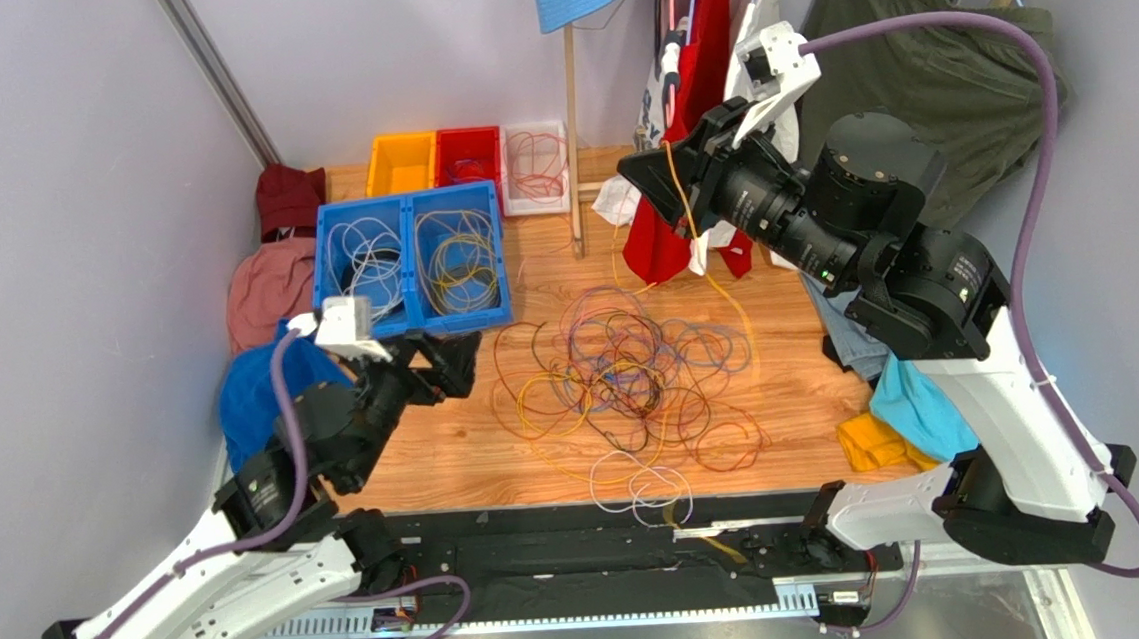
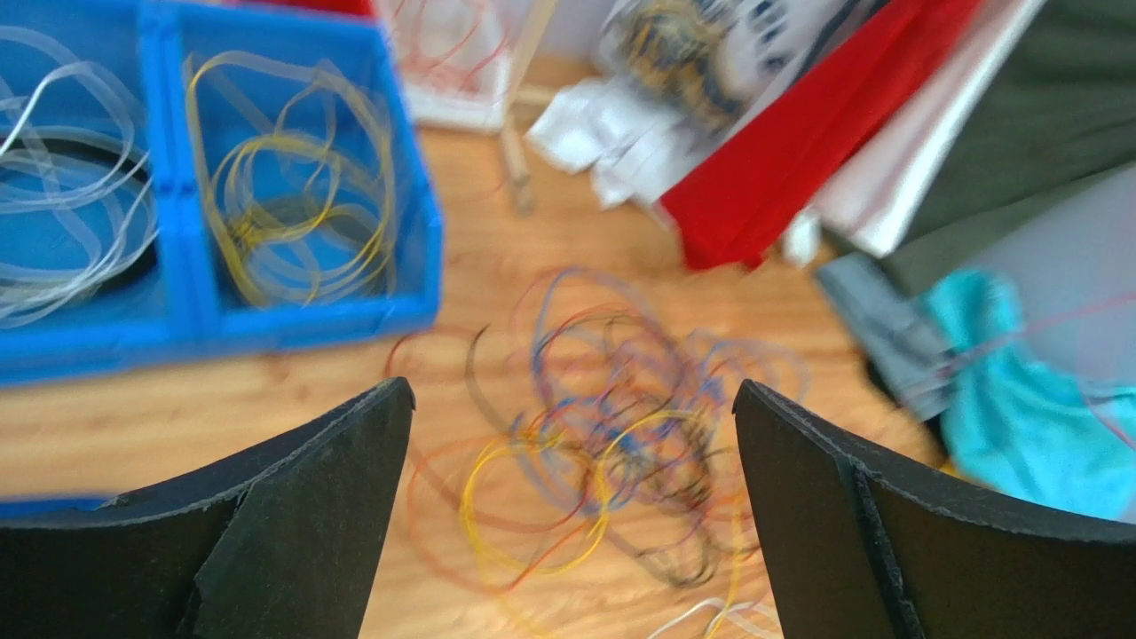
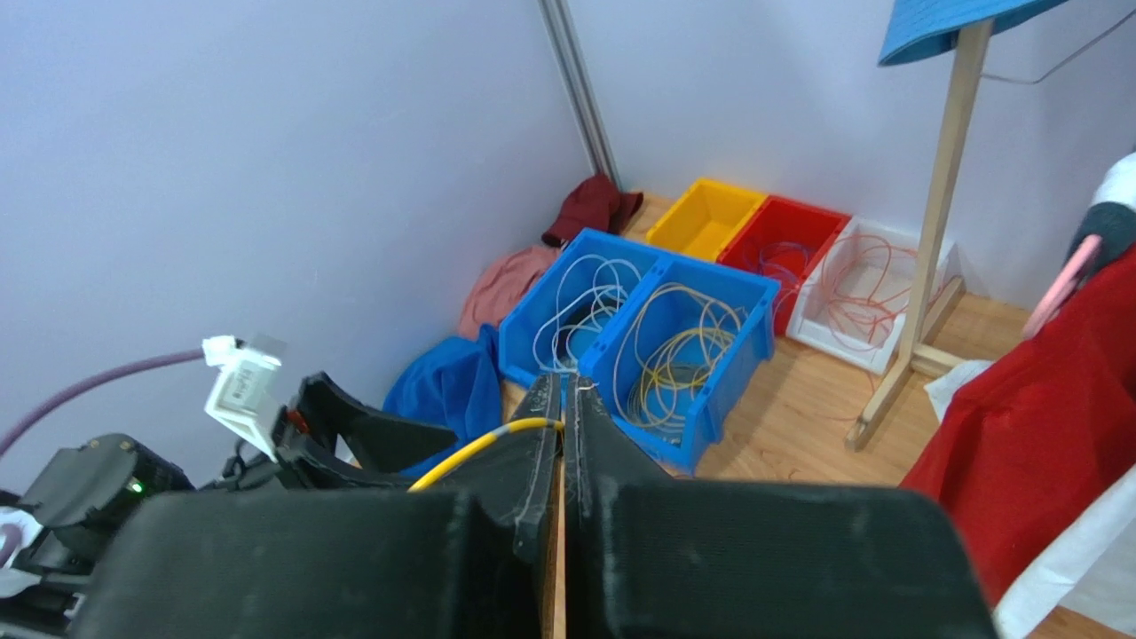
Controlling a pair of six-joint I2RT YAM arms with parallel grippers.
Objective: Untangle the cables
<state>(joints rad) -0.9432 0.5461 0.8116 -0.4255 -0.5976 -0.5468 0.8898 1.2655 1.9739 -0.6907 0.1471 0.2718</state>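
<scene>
**Position.** The left hand (image 2: 571, 389) is held well above the left part of the wooden desk (image 1: 541, 465), just in front of the blue two-compartment plastic bin (image 1: 411, 289). Its two black fingers (image 2: 320, 519) stand wide apart and hold nothing. The tangled heap of thin cables (image 1: 632, 368) lies flat on the desk to the right of this hand, near it but not touching. In the left wrist view, the heap appears ahead of the spread fingers and between them.

The right hand (image 3: 562, 389) is raised above the far right side of the heap. Its fingers are pressed together on one thin yellow cable (image 3: 487, 442), which leaves the fingertips toward the left in the right wrist view. In the top view, a yellow strand hangs from this hand down to the heap.

**Markings.** A white tag (image 1: 343, 324) is fixed on the left wrist. Any print on it is too small to read.

**Appearance.** The heap consists of many looping strands in orange, yellow, purple, red, brown and white. The loops overlap and are densest at the centre, with white loops at the near edge. The left compartment of the blue bin holds coiled white cables (image 1: 365, 259). The right compartment holds coiled yellow cables (image 1: 459, 260).
</scene>
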